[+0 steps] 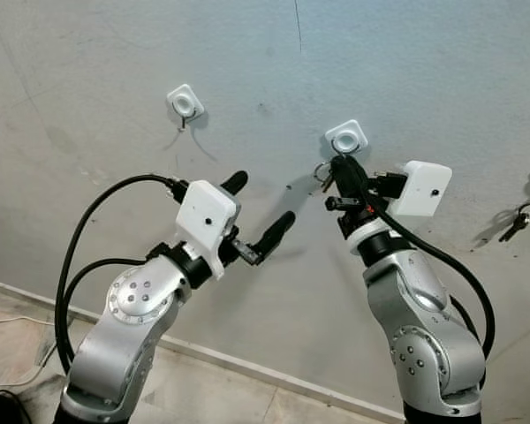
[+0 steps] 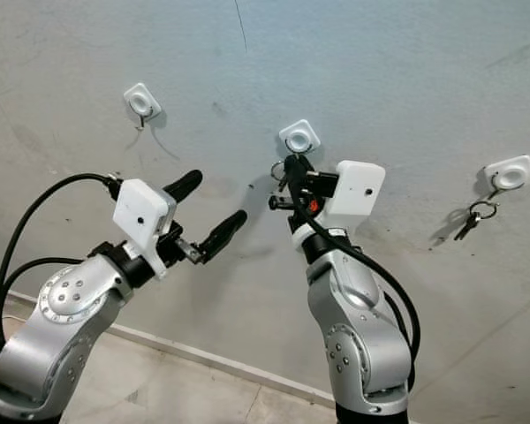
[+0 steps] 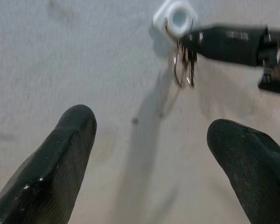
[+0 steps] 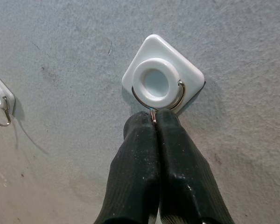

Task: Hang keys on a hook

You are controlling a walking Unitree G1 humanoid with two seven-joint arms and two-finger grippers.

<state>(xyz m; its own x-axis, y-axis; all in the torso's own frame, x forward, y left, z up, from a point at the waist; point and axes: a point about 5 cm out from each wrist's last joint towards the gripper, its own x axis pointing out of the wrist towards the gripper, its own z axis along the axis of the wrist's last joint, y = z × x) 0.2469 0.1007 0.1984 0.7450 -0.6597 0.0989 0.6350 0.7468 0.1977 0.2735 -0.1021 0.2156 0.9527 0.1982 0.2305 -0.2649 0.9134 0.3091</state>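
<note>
Item: our right tool (image 4: 155, 122), fingers pressed together on the keys (image 3: 182, 70) at 6 o'clock under the middle hook (image 4: 162, 84); left tool (image 1: 256, 216) spread, idle; risk: the ring may miss the wire and drop on release.

Both brushed-silver metal arms (image 1: 128, 331) have round screw-dotted joints, boxy white wrist housings (image 1: 206, 218), looping black cables (image 1: 79, 256), and long matte-black rubbery fingers (image 1: 272, 235).
</note>
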